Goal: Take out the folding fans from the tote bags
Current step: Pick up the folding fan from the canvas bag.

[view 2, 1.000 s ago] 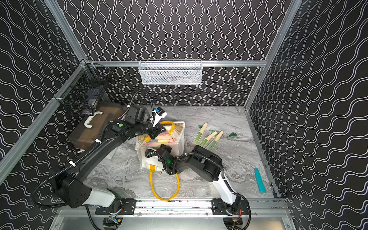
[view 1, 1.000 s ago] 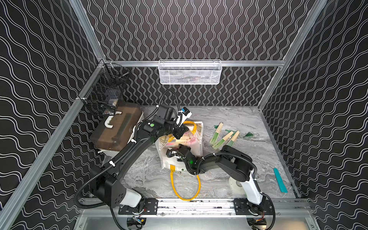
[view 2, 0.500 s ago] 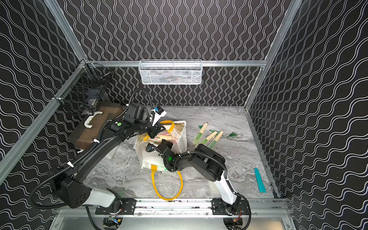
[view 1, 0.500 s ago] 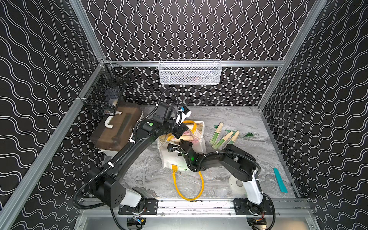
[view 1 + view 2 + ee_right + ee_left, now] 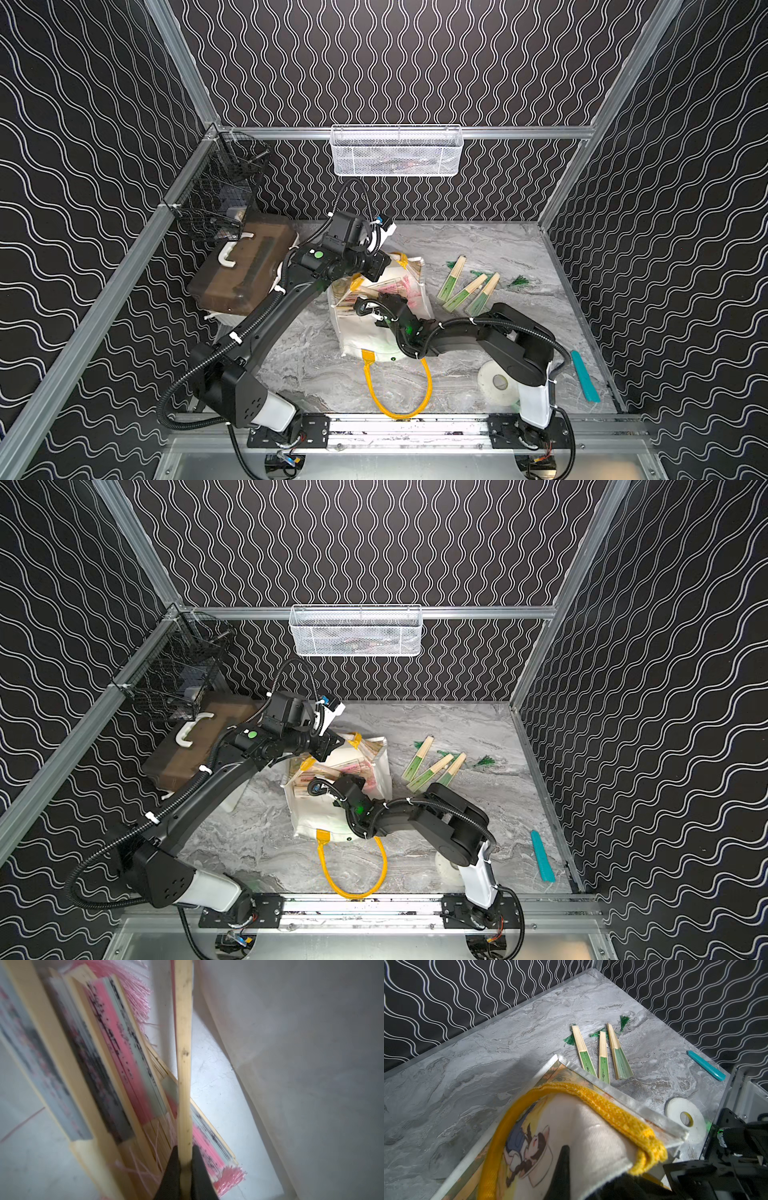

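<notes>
The white tote bag (image 5: 374, 332) (image 5: 322, 812) leans on the marble table, mouth facing up and back. My left gripper (image 5: 376, 268) (image 5: 571, 1167) is shut on the bag's far rim by its yellow handle (image 5: 618, 1118), holding the mouth open. Several folding fans (image 5: 374, 291) (image 5: 116, 1064) with pink paper and tassels lie inside. My right gripper (image 5: 365, 306) (image 5: 184, 1159) reaches into the mouth and is shut on one fan's bamboo rib (image 5: 182, 1053). Three green fans (image 5: 465, 291) (image 5: 432, 766) (image 5: 602, 1055) lie on the table to the right of the bag.
A brown-lidded box (image 5: 245, 266) stands left of the bag under a black wire basket (image 5: 220, 195). The bag's other yellow handle (image 5: 399, 386) loops toward the front rail. A white tape roll (image 5: 496, 382) and a teal strip (image 5: 584, 376) lie front right.
My right gripper has risen a little in the bag's mouth and closed on a fan. The left gripper stayed shut on the rim, and the bag has tipped a little.
</notes>
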Available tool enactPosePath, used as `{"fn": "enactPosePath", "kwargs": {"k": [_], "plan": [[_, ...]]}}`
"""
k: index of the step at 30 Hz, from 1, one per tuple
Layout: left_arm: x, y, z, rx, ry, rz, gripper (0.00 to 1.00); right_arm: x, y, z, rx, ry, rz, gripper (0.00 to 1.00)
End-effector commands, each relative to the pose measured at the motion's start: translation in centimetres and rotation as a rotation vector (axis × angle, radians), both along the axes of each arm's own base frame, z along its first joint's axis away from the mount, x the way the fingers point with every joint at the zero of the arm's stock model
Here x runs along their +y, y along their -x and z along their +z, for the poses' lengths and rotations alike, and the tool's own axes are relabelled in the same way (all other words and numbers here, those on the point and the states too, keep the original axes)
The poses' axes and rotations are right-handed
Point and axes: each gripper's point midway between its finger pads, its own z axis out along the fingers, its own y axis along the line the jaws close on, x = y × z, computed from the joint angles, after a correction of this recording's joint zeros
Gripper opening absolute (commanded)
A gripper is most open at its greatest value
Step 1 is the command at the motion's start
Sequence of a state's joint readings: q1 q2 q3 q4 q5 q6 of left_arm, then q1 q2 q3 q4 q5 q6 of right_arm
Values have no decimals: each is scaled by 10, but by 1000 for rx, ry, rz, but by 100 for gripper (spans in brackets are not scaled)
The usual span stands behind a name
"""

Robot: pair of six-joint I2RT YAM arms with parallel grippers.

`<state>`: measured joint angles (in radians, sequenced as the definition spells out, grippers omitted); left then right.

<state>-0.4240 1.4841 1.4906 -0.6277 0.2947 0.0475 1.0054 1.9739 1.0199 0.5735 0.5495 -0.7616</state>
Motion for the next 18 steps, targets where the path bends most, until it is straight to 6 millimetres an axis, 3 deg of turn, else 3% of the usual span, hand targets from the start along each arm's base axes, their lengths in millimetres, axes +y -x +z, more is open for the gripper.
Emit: {"fn": "enactPosePath", "kwargs": {"k": [1,7,13,18], "plan": [[5,-12,9,-32,15,67,0,2,4,6,29,-64,5,0],[19,-25,8,-40,-13,175,0,-1,12,5,48,-78,30,0],[38,-38,14,-75,-48,277,0,-16,12,9,5,-87,-20,0],[47,-43,14,-76,-58,315,0,-21,11,26,-16,-157,-52,0]]}}
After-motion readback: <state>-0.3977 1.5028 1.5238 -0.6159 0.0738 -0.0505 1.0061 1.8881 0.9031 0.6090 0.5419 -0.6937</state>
